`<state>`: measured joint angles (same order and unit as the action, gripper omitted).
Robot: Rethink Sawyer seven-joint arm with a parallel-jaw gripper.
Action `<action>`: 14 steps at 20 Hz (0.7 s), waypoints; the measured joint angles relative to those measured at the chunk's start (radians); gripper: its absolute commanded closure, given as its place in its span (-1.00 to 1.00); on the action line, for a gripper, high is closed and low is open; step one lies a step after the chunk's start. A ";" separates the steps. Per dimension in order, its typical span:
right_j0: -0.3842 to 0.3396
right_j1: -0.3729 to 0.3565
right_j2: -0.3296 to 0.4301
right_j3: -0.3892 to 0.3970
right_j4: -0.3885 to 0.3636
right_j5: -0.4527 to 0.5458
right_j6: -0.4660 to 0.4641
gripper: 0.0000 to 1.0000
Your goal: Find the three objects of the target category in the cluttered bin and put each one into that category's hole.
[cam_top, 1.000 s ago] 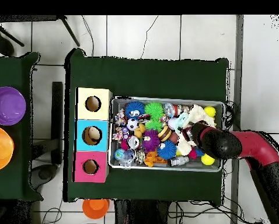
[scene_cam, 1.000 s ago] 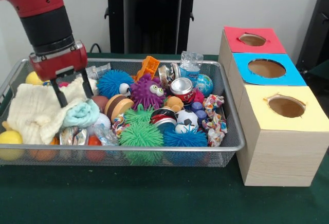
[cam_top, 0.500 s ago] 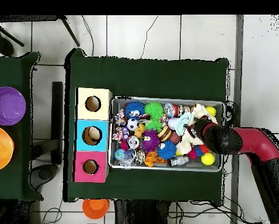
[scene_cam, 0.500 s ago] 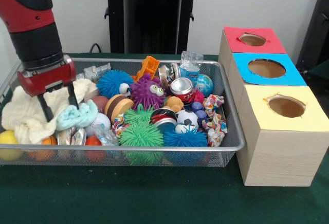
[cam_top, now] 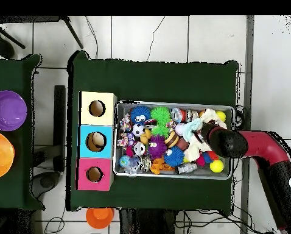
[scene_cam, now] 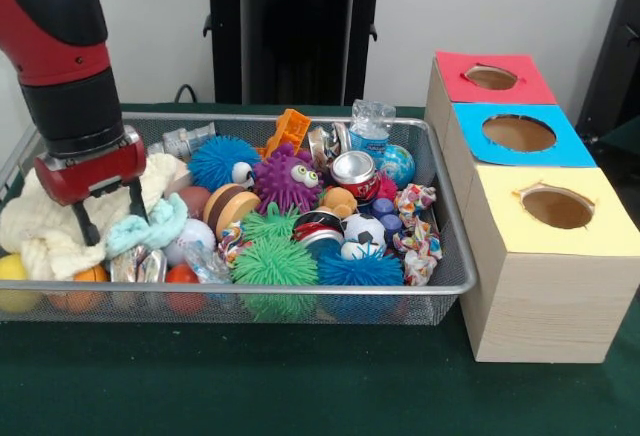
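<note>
Claw (scene_cam: pixel 112 219) spread over soft, crumpled cream cloth (scene_cam: pixel 40 228).

The wire bin (scene_cam: pixel 440 286) is sitting on the table (scene_cam: pixel 300 386), in the front view left of the row of three boxes (scene_cam: pixel 540 256). The gripper (scene_cam: pixel 108 224) is hanging inside the bin's left end, over the cloths (scene_cam: pixel 50 226).

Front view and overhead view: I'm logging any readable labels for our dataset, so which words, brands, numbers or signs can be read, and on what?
None can be read.
Red can: printed markings, too blurred to read.
Plastic bottle: blue label, print too small to read.
Crumpled wrappers: coloured pattern, no legible text.
Boxes with holes: plain red, blue and yellow tops, no writing.
Arm and pincer: no visible lettering.
</note>
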<state>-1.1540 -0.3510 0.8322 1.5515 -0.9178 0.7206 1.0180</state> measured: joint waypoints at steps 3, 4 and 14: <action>0.019 0.001 -0.016 -0.008 -0.001 0.000 0.000 1.00; 0.022 0.002 -0.019 -0.010 -0.001 0.000 0.000 1.00; 0.027 0.001 -0.030 -0.017 -0.001 0.001 0.000 1.00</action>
<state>-1.1271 -0.3497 0.8023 1.5343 -0.9184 0.7215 1.0180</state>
